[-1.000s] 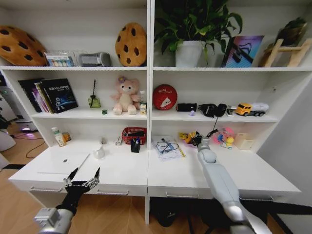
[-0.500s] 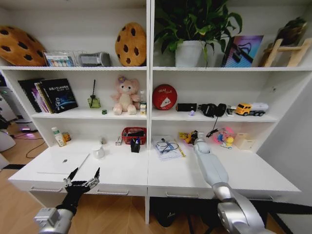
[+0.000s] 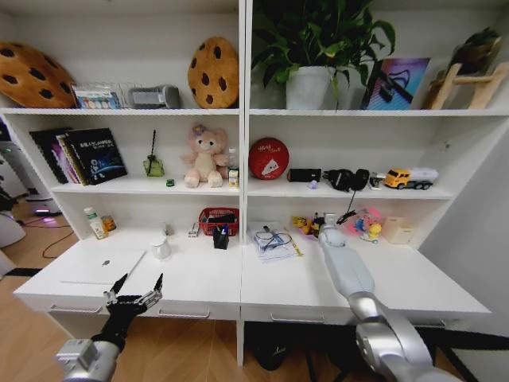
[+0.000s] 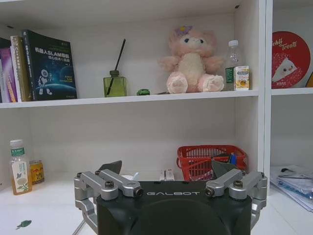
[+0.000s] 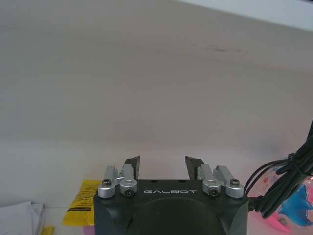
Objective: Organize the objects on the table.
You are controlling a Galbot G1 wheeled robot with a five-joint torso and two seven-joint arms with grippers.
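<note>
Shelving fills the upper frame of the head view, and the white tabletop (image 3: 199, 278) runs across the middle. On it, at lower left, lies the thin silver laptop (image 3: 103, 267), flat and closed, with a small white cup (image 3: 161, 249) just beside its far right corner. Further back at centre stands a red mesh basket (image 3: 219, 216), with a dark pen holder (image 3: 221, 237) in front of it carrying a blue pen; beside these to the right lie papers with glasses or cables on top (image 3: 274, 241). A green-capped bottle (image 3: 95, 224) stands at the far left against the wall, next to a small orange can. The right arm reaches over the right half of the tabletop toward a cluster of yellow and pink toys (image 3: 362, 224) and black cables at the back; its right pincer (image 5: 162, 165), seen from the wrist, has its fingers apart and grips nothing, with a yellow label and a black cable near it. The left pincer (image 3: 135, 288) hangs at lower left, in front of the tabletop's edge, fingers spread wide and empty.
</note>
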